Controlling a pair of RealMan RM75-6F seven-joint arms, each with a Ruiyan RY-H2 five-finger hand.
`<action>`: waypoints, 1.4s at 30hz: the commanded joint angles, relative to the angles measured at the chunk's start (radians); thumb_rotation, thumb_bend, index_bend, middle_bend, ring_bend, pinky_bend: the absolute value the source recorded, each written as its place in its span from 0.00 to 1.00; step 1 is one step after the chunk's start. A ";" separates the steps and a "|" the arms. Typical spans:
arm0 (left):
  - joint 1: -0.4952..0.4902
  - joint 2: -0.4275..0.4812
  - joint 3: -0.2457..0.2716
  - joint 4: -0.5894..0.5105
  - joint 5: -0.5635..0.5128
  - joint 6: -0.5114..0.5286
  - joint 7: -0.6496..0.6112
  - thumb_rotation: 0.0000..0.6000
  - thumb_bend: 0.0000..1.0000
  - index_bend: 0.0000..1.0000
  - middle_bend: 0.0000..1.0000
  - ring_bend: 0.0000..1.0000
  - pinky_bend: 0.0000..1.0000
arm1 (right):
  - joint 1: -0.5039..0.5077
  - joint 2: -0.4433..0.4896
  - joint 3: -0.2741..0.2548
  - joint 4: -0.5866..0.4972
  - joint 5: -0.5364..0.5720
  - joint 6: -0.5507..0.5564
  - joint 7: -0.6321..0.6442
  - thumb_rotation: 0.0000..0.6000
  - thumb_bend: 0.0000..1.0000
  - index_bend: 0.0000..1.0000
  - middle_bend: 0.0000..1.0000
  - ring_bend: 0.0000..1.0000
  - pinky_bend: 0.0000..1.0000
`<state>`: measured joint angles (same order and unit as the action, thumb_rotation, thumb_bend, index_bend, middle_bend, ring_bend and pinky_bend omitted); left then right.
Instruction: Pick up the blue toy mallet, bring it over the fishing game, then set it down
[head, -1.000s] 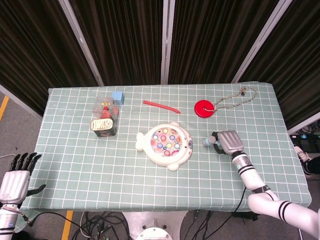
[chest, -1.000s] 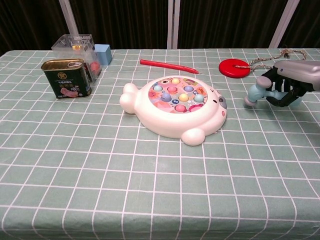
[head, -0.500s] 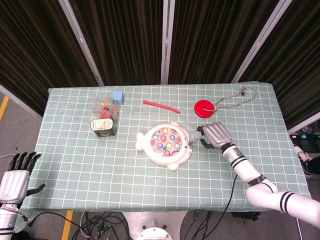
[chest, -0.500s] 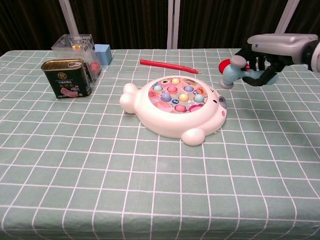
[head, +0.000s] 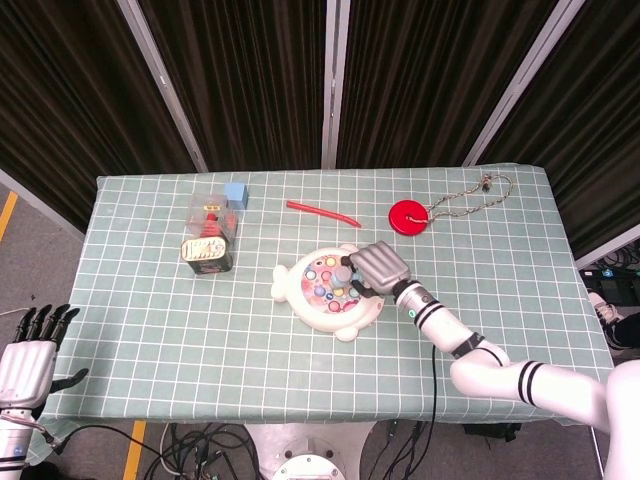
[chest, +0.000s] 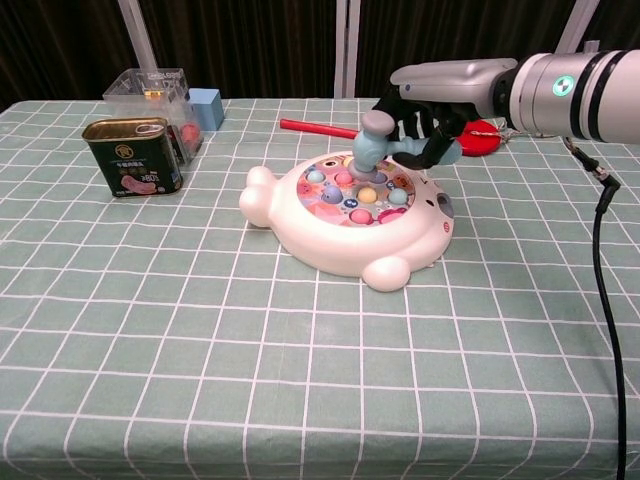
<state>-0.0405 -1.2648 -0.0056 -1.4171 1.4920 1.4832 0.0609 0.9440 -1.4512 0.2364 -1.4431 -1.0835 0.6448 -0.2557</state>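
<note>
My right hand (chest: 432, 105) (head: 377, 265) grips the blue toy mallet (chest: 378, 138) and holds it in the air over the fishing game (chest: 345, 215) (head: 325, 293). The mallet's grey-blue head (head: 343, 273) hangs above the right part of the game's round fish board, its handle hidden inside my fingers. The game is a white fish-shaped toy with coloured round knobs on top, lying at the table's middle. My left hand (head: 30, 355) hangs off the table's near left corner, fingers apart and empty.
A dark food tin (chest: 132, 155) and a clear plastic box (chest: 152, 92) stand at the left, a blue block (chest: 206, 108) behind them. A red stick (chest: 335, 130) lies beyond the game. A red disc with a cord (head: 408, 216) sits at the back right.
My right hand has carried the mallet up and leftward from the table's right side to a spot above the fishing game. The left hand has stayed still.
</note>
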 joint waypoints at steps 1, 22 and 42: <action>0.000 0.000 0.000 0.000 0.000 0.001 -0.001 1.00 0.06 0.13 0.10 0.05 0.02 | 0.017 -0.006 0.000 -0.006 0.013 -0.002 -0.009 1.00 0.67 0.69 0.64 0.51 0.58; 0.006 -0.006 0.004 0.012 0.002 0.003 -0.009 1.00 0.06 0.13 0.10 0.05 0.02 | 0.031 0.041 -0.035 -0.077 0.065 0.063 -0.023 1.00 0.67 0.70 0.64 0.51 0.58; 0.003 -0.006 0.002 0.008 0.000 -0.003 0.000 1.00 0.06 0.13 0.10 0.05 0.02 | 0.003 0.072 -0.074 -0.077 0.060 0.073 0.037 1.00 0.67 0.70 0.64 0.51 0.58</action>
<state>-0.0378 -1.2703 -0.0035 -1.4090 1.4925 1.4804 0.0606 0.9616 -1.3989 0.1542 -1.5002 -1.0048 0.6959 -0.2363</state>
